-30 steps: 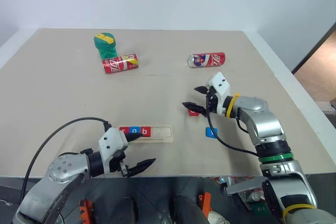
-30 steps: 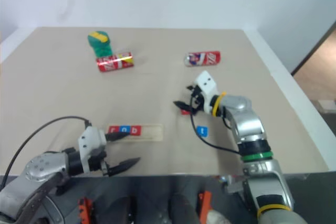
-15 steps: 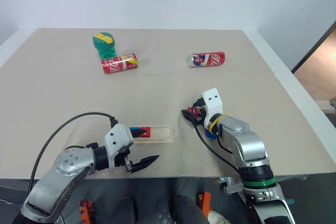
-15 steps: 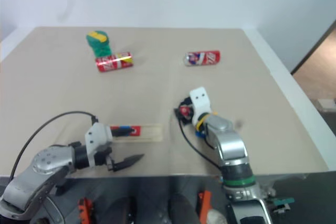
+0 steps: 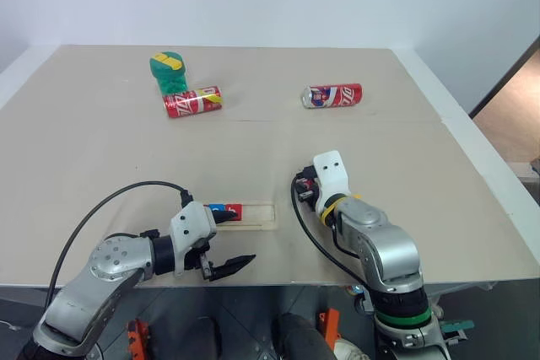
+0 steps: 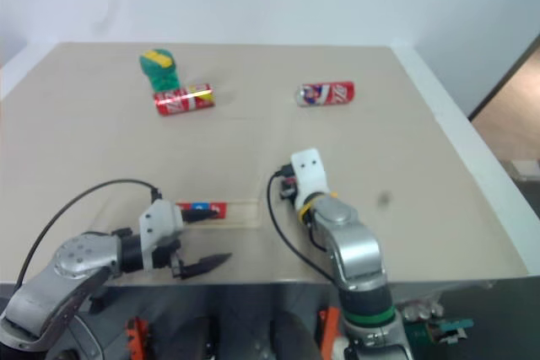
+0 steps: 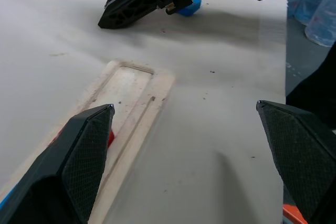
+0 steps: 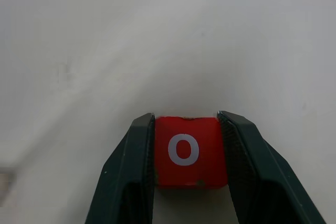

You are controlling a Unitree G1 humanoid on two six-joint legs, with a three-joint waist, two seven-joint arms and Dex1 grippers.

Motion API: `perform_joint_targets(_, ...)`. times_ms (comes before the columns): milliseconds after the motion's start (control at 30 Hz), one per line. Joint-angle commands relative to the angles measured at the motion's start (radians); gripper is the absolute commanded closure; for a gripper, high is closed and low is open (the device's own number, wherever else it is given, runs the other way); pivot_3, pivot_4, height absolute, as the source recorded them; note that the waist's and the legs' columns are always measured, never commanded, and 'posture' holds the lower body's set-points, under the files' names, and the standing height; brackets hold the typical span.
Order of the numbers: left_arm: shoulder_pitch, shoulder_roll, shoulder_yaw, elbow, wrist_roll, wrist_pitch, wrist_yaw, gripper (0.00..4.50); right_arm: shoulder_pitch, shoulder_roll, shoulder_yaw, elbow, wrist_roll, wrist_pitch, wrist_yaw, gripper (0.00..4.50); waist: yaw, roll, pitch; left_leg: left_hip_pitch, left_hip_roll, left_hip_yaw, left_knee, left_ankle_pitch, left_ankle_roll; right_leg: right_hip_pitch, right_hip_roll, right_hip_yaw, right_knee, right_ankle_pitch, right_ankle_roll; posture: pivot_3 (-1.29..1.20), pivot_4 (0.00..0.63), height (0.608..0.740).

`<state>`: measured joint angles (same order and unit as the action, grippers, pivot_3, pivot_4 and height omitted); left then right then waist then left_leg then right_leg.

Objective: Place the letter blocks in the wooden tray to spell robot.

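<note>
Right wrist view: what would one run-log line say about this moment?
right claw: shut on red o block | left claw: open by wooden tray | blue block: on table

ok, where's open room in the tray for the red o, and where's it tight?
The long pale wooden tray is bare at its right end, nearest the right gripper holding the red o block. Its left end is crowded: red and blue letter tiles and the open left gripper beside them.
</note>
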<state>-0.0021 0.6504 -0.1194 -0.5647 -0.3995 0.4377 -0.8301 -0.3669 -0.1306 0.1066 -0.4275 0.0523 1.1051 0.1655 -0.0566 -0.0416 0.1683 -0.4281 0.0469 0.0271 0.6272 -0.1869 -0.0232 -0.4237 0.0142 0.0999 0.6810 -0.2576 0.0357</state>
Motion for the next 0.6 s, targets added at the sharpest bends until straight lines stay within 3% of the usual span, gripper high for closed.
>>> perform_joint_targets(33, -0.017, 0.013, 0.002, -0.005, -0.008, -0.004, -0.02, 0.0, 0.021, 0.017, 0.001, -0.188, 0.032, 0.122, -0.008, 3.27, 0.0, 0.0, 0.0, 0.0, 0.0, 0.0, 0.0, 0.0, 0.0, 0.0, 0.0, 0.0, 0.0, 0.0, 0.0, 0.0, 0.15, 0.74)
perform_joint_targets(300, -0.035, 0.018, -0.004, 0.014, -0.005, -0.002, -0.048, 0.0, 0.08, 0.06, -0.042, -0.302, 0.083, 0.29, -0.008, 3.27, 0.0, 0.0, 0.0, 0.0, 0.0, 0.0, 0.0, 0.0, 0.0, 0.0, 0.0, -0.001, 0.0, 0.0, 0.0, 0.0, 0.15, 0.74)
perform_joint_targets(367, -0.033, 0.021, -0.002, 0.019, -0.003, -0.004, -0.054, 0.0, 0.078, 0.066, -0.045, -0.311, 0.088, 0.298, -0.01, 2.23, 0.0, 0.0, 0.0, 0.0, 0.0, 0.0, 0.0, 0.0, 0.0, 0.0, 0.0, -0.001, 0.0, 0.0, 0.0, 0.0, 0.15, 0.74)
perform_joint_targets(533, -0.032, 0.027, -0.007, 0.026, 0.007, -0.013, -0.065, 0.0, 0.027, 0.067, -0.083, -0.316, 0.1, 0.289, -0.013, 0.48, -0.001, 0.0, 0.0, 0.0, 0.0, 0.0, 0.0, 0.0, 0.0, 0.0, 0.0, -0.001, 0.0, 0.0, -0.001, 0.0, 0.15, 0.74)
perform_joint_targets(600, -0.038, 0.017, -0.009, 0.028, -0.002, -0.026, -0.071, 0.0, -0.078, -0.003, -0.162, -0.303, 0.165, 0.269, 0.082, 0.03, -0.001, 0.001, 0.0, 0.0, 0.0, 0.0, 0.001, 0.0, 0.0, 0.0, 0.0, -0.001, 0.0, 0.0, 0.0, 0.0, 0.15, 0.74)
